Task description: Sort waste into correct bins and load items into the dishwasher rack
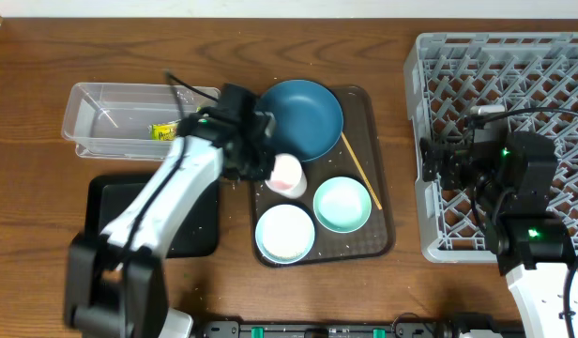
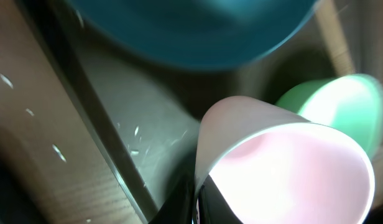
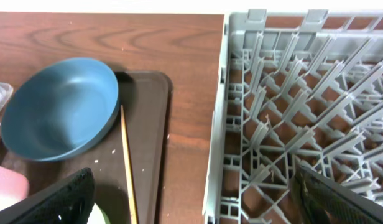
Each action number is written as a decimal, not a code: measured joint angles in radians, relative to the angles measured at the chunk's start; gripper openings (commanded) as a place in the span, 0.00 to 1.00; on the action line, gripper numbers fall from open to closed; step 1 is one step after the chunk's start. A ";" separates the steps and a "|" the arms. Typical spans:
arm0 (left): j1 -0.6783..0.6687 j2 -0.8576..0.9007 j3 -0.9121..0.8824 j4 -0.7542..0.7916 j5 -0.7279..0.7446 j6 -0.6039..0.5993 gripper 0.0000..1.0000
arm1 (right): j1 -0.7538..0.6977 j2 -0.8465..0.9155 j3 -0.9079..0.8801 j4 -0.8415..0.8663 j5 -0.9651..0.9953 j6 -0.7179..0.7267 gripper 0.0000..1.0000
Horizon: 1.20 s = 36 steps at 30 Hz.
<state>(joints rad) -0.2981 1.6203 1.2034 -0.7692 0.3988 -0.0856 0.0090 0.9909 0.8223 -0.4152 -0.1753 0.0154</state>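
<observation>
Brown tray [image 1: 381, 235]: blue dish [image 1: 303, 117] beside cup [image 1: 287, 175].

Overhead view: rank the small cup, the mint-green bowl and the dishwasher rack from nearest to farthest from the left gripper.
From the left gripper:
1. small cup: held by it, over the brown tray.
2. mint-green bowl: on the tray, off to the gripper's right.
3. dishwasher rack: far right, well off the tray.

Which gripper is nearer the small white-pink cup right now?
Left. The left gripper is right at the small white-pink cup over the brown tray, apparently gripping its rim. The right gripper hangs open at the dishwasher rack's left edge, far from the cup.
</observation>
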 measured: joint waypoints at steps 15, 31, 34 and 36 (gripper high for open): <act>0.135 -0.089 0.035 0.572 0.537 -0.181 0.06 | 0.000 0.247 0.003 0.336 -0.514 -0.070 0.99; 0.133 0.136 0.036 0.678 1.042 -0.333 0.06 | 0.000 0.436 0.003 0.562 -1.094 -0.225 0.99; 0.125 0.136 0.036 0.681 1.064 -0.337 0.06 | 0.000 0.436 0.003 0.587 -1.093 -0.231 0.99; 0.107 0.136 0.036 0.681 1.069 -0.337 0.06 | 0.000 0.436 0.003 0.598 -1.088 -0.232 0.99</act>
<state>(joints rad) -0.1913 1.7561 1.2392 -0.0883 1.4681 -0.4229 0.0090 1.4265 0.8257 0.1825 -1.2636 -0.2165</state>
